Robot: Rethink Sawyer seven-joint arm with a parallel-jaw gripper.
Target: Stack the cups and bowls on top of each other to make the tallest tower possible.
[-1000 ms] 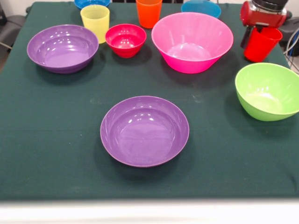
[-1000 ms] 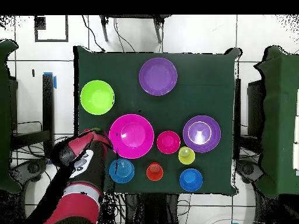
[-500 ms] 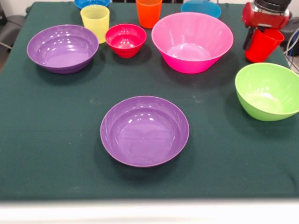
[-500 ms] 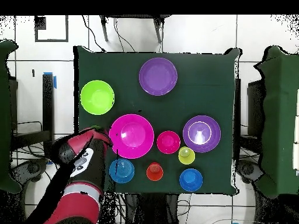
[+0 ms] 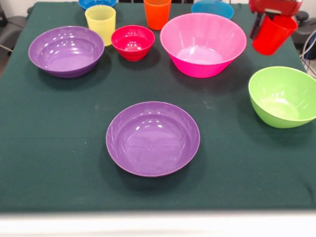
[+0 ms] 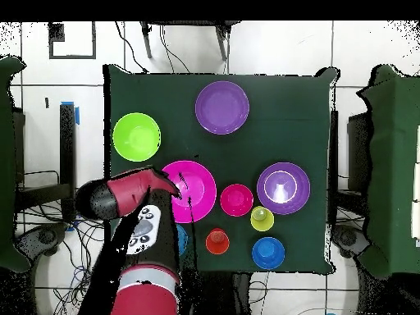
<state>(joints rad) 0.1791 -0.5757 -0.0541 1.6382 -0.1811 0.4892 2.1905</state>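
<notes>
Since the earlier frame the red cup has risen off the desk and now hangs tilted at the far right corner, and overhead the arm has swung in over the rim of the pink bowl. We judge the jaws to be shut on the red cup, since it hangs clear of the cloth beneath the red wrist, though the contact itself is mostly hidden at the top edge. No tower exists yet: the near purple bowl sits empty in the middle of the desk, the likely base, with the second purple bowl, the yellow cup, the crimson bowl and the orange cup at the far side, and the lime green bowl at the right. The tilt is our worry: a glossy tapered cup held off-square may slip, or land crooked. Its path also crosses the tall pink bowl, which a low carry could clip and shove.
</notes>
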